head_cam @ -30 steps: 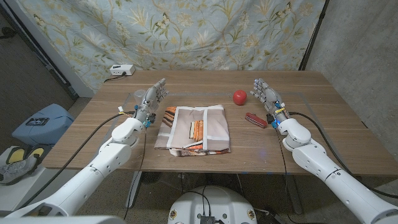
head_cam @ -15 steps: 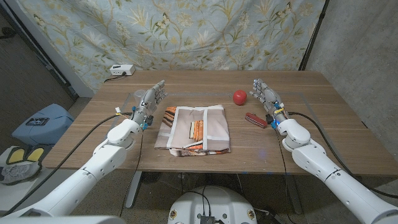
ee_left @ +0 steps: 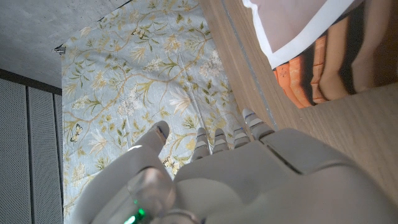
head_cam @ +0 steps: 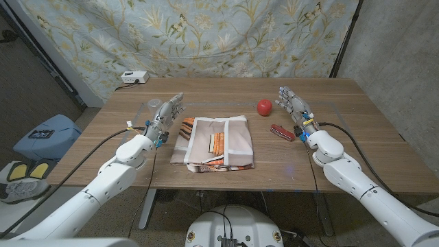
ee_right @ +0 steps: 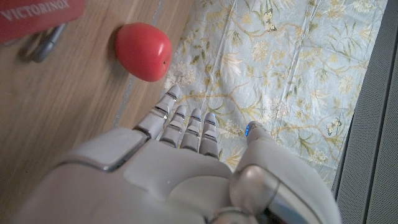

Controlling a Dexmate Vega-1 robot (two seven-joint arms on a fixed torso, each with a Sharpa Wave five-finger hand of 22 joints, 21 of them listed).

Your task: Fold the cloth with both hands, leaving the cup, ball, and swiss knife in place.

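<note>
A folded cloth [head_cam: 214,142] with orange stripes and white bands lies at the table's middle; its edge also shows in the left wrist view [ee_left: 311,56]. My left hand [head_cam: 168,112] stands just left of the cloth, fingers apart and holding nothing, next to a clear cup [head_cam: 153,106]. On the cloth's right lie a red ball [head_cam: 264,107] and a red swiss knife [head_cam: 282,132]. My right hand [head_cam: 292,103] is raised behind the knife, fingers spread and empty. The right wrist view shows the ball [ee_right: 142,51] and the knife [ee_right: 37,15] beyond my fingers [ee_right: 183,127].
A small white box [head_cam: 134,77] sits at the table's far left corner. A floral curtain [head_cam: 206,34] hangs behind the table. A blue bag [head_cam: 44,135] and shoes lie on the floor to the left.
My left hand has drawn back a little toward the near edge and lowered slightly. The right hand, cloth, ball and knife have not moved.
</note>
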